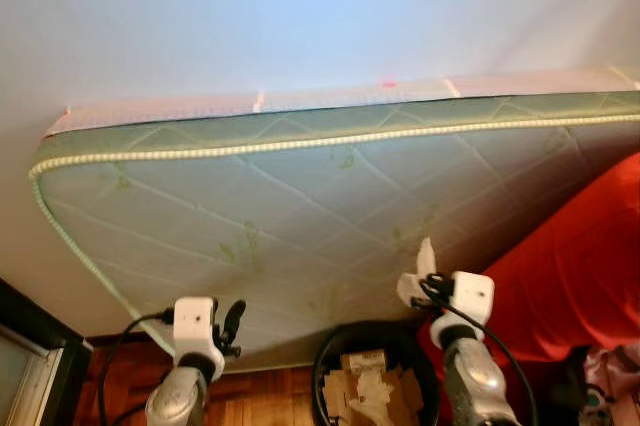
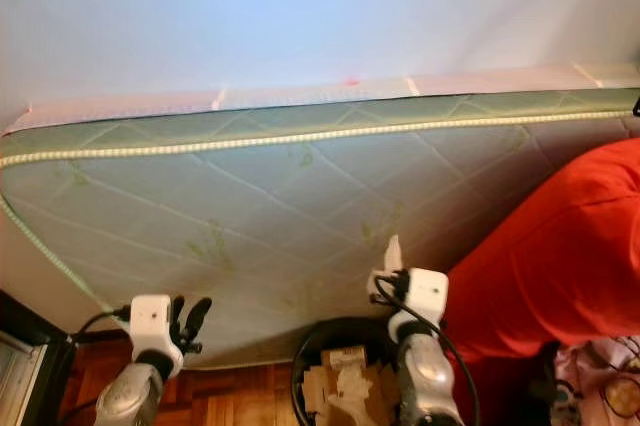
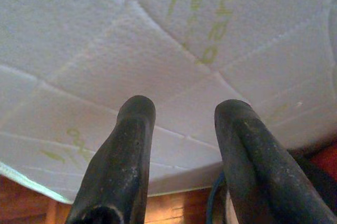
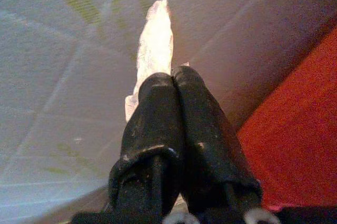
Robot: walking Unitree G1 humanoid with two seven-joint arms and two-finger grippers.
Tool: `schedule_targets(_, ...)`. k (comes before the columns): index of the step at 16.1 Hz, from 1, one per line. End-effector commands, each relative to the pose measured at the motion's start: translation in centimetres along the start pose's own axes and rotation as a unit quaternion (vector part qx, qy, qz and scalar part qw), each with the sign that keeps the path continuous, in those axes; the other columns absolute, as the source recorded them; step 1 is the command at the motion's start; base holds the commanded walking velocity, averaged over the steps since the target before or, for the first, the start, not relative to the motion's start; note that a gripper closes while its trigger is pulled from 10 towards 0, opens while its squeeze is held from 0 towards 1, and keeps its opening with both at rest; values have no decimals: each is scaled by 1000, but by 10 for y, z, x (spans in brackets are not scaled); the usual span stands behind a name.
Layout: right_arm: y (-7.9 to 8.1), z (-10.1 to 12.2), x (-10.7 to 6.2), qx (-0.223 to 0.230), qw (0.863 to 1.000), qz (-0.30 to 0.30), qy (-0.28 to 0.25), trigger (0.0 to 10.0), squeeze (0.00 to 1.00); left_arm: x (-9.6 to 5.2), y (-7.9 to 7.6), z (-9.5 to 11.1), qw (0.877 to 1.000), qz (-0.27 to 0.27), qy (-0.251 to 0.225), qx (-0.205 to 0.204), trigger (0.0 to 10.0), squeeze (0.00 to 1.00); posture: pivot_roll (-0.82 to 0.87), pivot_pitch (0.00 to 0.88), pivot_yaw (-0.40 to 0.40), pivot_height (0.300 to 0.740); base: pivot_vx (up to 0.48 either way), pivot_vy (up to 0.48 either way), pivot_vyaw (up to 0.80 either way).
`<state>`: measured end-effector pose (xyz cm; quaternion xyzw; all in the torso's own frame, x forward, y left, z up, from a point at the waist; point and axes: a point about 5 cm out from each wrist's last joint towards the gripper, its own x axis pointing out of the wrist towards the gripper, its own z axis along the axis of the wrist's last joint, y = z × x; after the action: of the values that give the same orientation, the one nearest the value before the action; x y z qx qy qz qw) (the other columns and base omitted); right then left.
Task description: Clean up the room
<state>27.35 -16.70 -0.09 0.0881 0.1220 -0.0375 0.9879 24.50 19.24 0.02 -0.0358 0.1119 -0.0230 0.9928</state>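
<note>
Right gripper pinched together on white crumpled paper scrap | left gripper fingers apart, near green quilted mattress lower edge | black round bin between arms.

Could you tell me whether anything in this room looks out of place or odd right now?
Yes: the quilted green mattress stands on edge, leaning against the wall rather than lying flat. The right tool pinches a white paper scrap above the black bin.

One mattress, one black bin, one held paper scrap, two grippers.
</note>
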Motion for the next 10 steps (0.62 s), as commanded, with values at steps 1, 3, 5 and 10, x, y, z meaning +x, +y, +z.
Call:
schedule_targets(1, -7, 2, -2, 2, 1000, -10, -13, 10000, 0, -2, 2, 3, 1000, 5, -8, -6, 10000, 0, 40, 54, -45, 740, 0, 0, 0)
schedule_targets(3, -15, 2, -11, -6, 1000, 0, -28, 10000, 0, -5, 5, 18, 999, 16, -41, -9, 10000, 0, 42, 53, -45, 740, 0, 0, 0)
schedule_targets(5, -15, -2, -25, -22, 999, 20, -36, 10000, 0, -15, 7, 28, 998, 21, -62, 3, 10000, 0, 41, 54, -43, 740, 0, 0, 0)
schedule_targets(10, -1, 2, -26, -18, 998, 54, -40, 10000, 0, -11, -7, 45, 997, -11, -77, 21, 10000, 0, 35, 54, -36, 740, 0, 0, 0)
